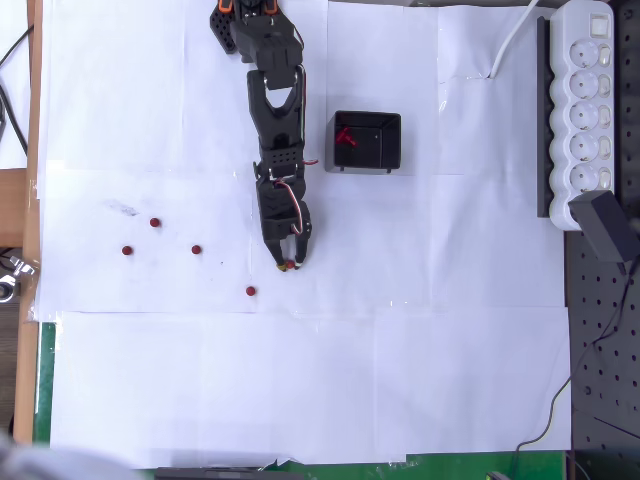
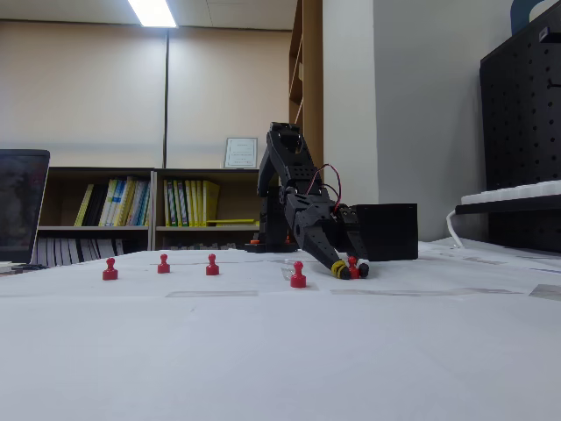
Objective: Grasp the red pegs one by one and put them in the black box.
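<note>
Item: gripper (image 1: 290, 263), lowered to the paper-covered table (image 1: 400, 350), fingers narrowed around one red peg (image 2: 352, 263) at their tips; the peg looks pinched and not yet lifted.

Item: four loose red pegs standing left of the arm in the overhead view, the nearest (image 1: 250, 291) just below-left of the fingertips.

Item: black box (image 1: 367, 141), up and to the right of the gripper, with red pieces already inside.

Step in hand, by my reading: the grasp. Next call: raise the peg clear, carry it over the box rim, release.
</note>
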